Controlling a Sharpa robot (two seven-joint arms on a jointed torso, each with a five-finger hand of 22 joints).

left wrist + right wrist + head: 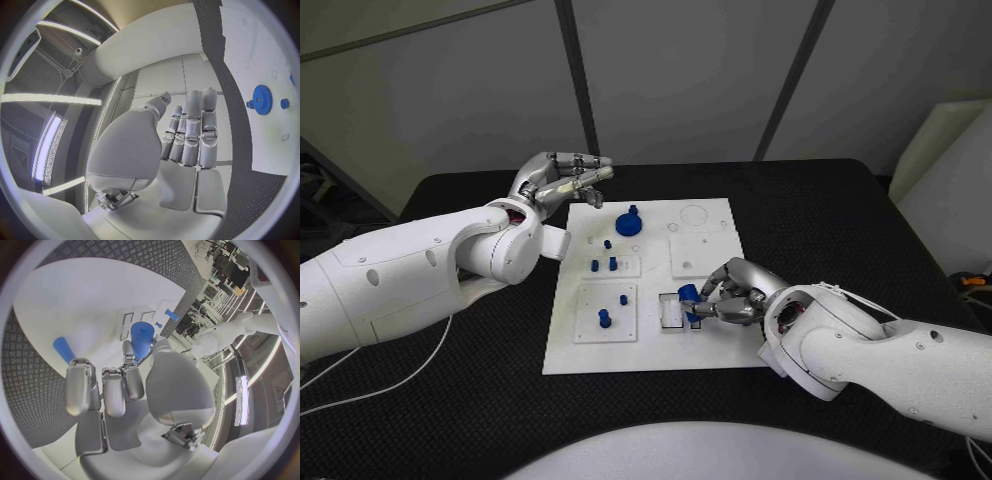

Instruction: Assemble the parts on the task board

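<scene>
Two white arms reach over a black table (pixel 848 210) toward the task board (pixel 711 345), a white plate lying at its middle. No brand, label or writing can be read anywhere on the board or the arms.

Near the board's front right part, the right hand (pixel 728 292) pinches a blue cylinder (pixel 688 293) between thumb and fingers, right over a small recessed slot; whether the part touches the board I cannot tell. In the right wrist view that same cylinder (pixel 142 339) sits just past the fingertips (pixel 127 347), with a slim blue peg (pixel 63 349) standing on the board beside the hand and another small blue piece (pixel 171 315) farther off.

At the board's far left corner, the left hand (pixel 560 180) is raised above the table with its fingers straight and held close together, gripping nothing; the left wrist view shows these fingers (pixel 190 127) side by side, the palm bare.

A blue gear (pixel 629 222) stands on the board's far part, close to the left hand, and it appears as a toothed disc (pixel 262 99) in the left wrist view. Several short blue pegs (pixel 612 264) stand in the board's left half, nearer than the gear, and two more pegs stand in a square plate at the front left. Grey wall panels rise behind the table.
</scene>
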